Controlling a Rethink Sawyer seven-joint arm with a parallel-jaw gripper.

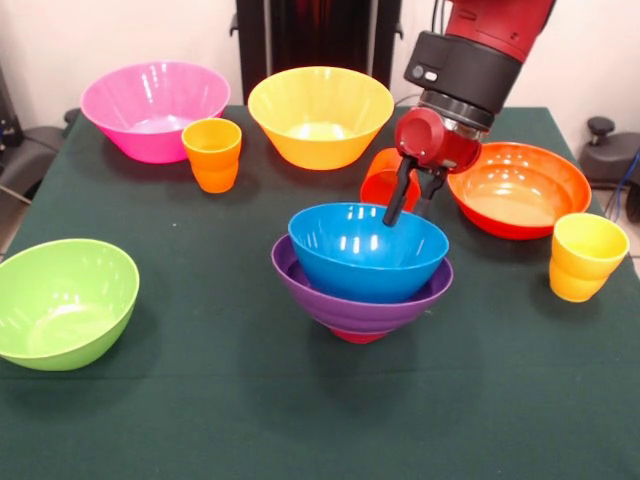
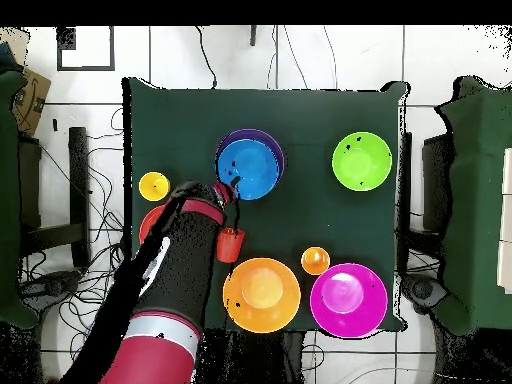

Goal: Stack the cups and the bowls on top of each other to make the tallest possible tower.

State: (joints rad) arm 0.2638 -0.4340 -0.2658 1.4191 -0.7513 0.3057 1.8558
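The gripper is hanging over the far rim of the blue bowl, with its dark fingers pointing down at that rim; the fingers are sitting wide open, not pinching the rim, though the front view does not settle whether they are truly touching it. The blue bowl is nesting inside the purple bowl, and a small red piece, probably the small magenta-red bowl, is peeking out beneath the purple one, so the tower is standing directly below the fingers on the green counter.

Just behind the fingers, the red-orange cup is lying tipped on its side. Beside it, on the same side as the yellow cup, the orange-red bowl is sitting upright. Well beyond the fingers the yellow bowl and the pink bowl are resting apart, with the orange cup standing between them. The green bowl is sitting well away on the other side of the tower.

In the overhead view the arm is reaching across to the blue bowl.
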